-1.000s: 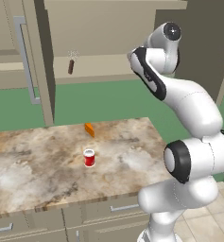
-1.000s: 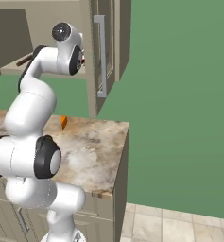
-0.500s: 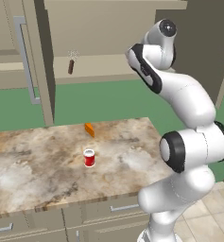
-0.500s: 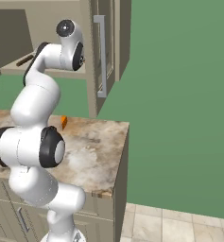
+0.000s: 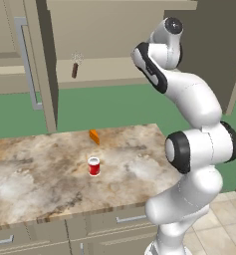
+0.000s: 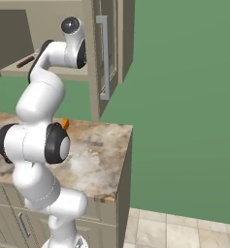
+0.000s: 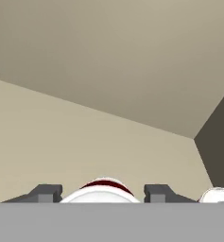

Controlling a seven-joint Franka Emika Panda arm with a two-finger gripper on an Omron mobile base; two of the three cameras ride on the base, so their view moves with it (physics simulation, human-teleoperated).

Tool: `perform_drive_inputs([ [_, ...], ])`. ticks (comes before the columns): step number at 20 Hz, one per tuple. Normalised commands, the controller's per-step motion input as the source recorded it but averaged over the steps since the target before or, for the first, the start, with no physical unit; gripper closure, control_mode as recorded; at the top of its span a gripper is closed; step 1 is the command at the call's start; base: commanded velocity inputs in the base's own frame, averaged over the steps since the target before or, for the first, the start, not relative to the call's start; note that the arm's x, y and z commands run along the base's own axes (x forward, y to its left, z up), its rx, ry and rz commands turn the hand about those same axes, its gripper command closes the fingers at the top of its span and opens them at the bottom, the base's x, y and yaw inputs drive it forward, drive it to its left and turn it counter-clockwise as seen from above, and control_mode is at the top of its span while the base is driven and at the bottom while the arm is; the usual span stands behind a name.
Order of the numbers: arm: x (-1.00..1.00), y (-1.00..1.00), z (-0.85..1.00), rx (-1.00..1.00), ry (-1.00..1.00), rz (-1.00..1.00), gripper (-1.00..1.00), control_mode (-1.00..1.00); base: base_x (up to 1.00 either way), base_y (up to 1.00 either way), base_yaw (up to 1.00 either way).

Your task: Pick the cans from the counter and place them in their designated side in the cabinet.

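On the marbled stone surface (image 5: pixel 50 174), in the left base view, a bright red can (image 5: pixel 93 166) with a white rim stands upright near the middle, well clear of every edge. Just behind it and a little to the right, near the back edge, lies a small orange wedge (image 5: pixel 94 136), apart from the can. Above the surface the tan wall cabinet (image 5: pixel 114 35) stands with its doors swung out; the left door carries a long grey bar handle (image 5: pixel 29 64). On the cabinet's beige shelf (image 5: pixel 104 74) a dark, slim utensil with a wiry pale head (image 5: pixel 75 66) rests towards the left. To the right, the white arm reaches up and into the cabinet's right side, its end hidden behind its own links.

In the hand view the two dark fingers (image 7: pixel 103 194) sit low against the plain beige interior of the cabinet, pinching a maroon-and-white can (image 7: pixel 103 190) whose rounded top shows between them. At the far right of that view a white rounded shape (image 7: pixel 216 195) peeks up; what it is cannot be told.
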Motion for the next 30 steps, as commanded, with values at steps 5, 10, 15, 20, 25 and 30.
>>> perform_drive_inputs([
  [5, 0.16, -0.03, -0.14, 0.00, 0.00, 0.00, -1.00, -1.00, 0.00, 0.00, 0.00],
  [10, 0.12, -0.08, -0.09, 0.00, 0.00, 0.00, -1.00, -1.00, 0.00, 0.00, 0.00],
  [15, 0.18, -0.09, -0.06, 0.00, 0.00, 0.00, -1.00, -1.00, 0.00, 0.00, 0.00],
  [20, 0.26, -0.05, -0.07, 0.00, -0.01, 0.00, -1.00, -1.00, 0.00, 0.00, 0.00],
  [25, 0.05, -0.05, -0.02, 0.00, -0.08, 0.02, -1.00, -1.00, 0.00, 0.00, 0.00],
  [30, -0.14, -0.06, -0.01, 0.00, -0.19, 0.06, -1.00, -1.00, 0.00, 0.00, 0.00],
])
